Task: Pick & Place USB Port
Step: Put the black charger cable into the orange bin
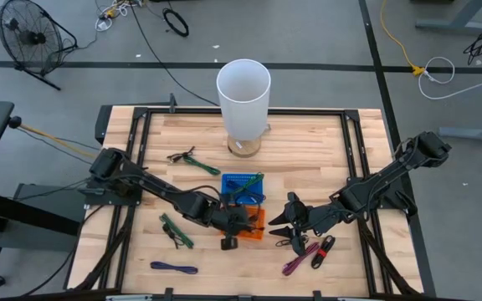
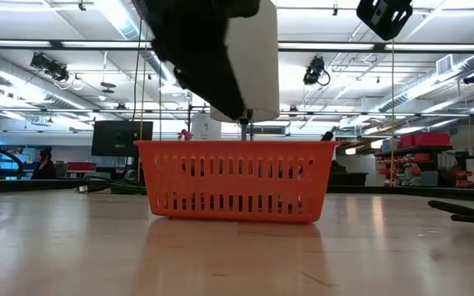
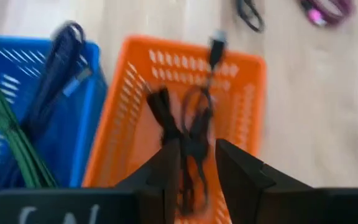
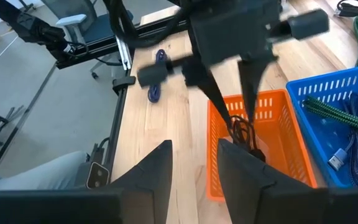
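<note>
1. The black USB cable (image 3: 188, 134), the task's thing, lies bundled inside the orange basket (image 3: 241, 93); one plug end rests against the basket's far wall.
2. The orange basket, a slotted plastic tray, stands on the wooden table (image 1: 308, 150) touching the blue basket (image 1: 243, 186) beside it.
3. The blue basket holds a green braided cable (image 4: 340, 115) and a dark blue cable (image 3: 55, 74) with a plug end.
4. No readable brand or label appears on either basket; white marks on the left wrist housing are too blurred to read.
5. The left gripper (image 3: 194, 158) hangs directly above the orange basket, fingers pointing down and parted narrowly. The cable bundle lies below the fingertips; it is not gripped.
6. The right gripper (image 1: 284, 221) hovers just beside the orange basket, its arm reaching in from the table's right edge. Its fingers stand partly apart with nothing between them.
7. Loose cables lie on the table: a purple cable (image 1: 174, 267), a green cable (image 1: 176, 230), and a magenta cable (image 1: 298, 259).
8. A white cylindrical bin (image 1: 243, 96) stands upright at the table's far edge.
</note>
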Controlling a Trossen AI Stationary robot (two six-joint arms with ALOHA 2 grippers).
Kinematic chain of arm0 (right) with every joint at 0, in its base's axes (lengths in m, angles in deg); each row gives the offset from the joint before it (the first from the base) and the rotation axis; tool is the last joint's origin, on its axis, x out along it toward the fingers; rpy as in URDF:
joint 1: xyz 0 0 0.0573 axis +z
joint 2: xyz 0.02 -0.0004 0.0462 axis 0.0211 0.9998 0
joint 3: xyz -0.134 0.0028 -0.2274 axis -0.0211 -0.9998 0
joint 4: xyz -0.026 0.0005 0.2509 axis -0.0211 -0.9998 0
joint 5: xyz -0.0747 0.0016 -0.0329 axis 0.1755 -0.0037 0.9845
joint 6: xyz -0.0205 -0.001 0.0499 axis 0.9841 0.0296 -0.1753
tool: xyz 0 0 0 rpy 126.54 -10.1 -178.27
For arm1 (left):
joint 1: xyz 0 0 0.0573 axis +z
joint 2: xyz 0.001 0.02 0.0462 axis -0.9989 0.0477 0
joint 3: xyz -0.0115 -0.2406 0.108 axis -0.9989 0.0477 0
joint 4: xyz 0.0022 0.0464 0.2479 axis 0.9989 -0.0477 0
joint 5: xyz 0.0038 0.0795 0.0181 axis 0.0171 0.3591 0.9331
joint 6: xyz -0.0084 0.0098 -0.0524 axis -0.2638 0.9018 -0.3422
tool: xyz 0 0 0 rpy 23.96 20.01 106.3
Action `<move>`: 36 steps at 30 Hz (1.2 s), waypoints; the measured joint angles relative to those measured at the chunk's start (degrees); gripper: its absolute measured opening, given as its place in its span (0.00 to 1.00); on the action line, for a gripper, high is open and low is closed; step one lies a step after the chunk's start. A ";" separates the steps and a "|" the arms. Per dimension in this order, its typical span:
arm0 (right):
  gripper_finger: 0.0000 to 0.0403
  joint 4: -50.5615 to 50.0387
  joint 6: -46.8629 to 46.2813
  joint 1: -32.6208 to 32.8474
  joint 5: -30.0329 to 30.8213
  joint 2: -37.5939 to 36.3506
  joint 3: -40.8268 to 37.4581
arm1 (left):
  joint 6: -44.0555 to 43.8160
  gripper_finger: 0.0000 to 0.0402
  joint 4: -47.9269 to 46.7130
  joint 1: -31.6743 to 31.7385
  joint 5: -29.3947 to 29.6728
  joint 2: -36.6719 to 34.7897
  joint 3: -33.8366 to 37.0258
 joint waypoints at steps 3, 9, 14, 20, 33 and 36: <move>0.31 -0.12 0.00 0.01 0.02 0.00 0.02 | -1.90 0.25 -4.61 -0.61 -3.02 -3.06 0.00; 0.31 -0.14 -0.15 -0.01 0.02 0.00 0.02 | -8.49 0.23 -12.46 -4.27 -4.76 -9.12 -0.02; 0.31 -0.35 -0.94 -0.01 0.02 0.00 0.00 | -12.48 0.23 -20.06 -9.86 -7.56 -10.53 -0.09; 0.31 -0.35 -1.05 -0.01 0.02 0.00 0.02 | -14.41 0.23 -29.51 -17.50 -9.03 -9.89 -0.02; 0.31 -0.08 -1.05 -0.01 0.04 0.00 0.02 | -19.12 0.23 -31.54 -25.29 -2.56 -9.52 0.56; 0.31 -0.09 -1.27 0.13 0.03 0.00 0.01 | -21.75 0.23 -31.00 -25.59 -3.89 -9.55 3.19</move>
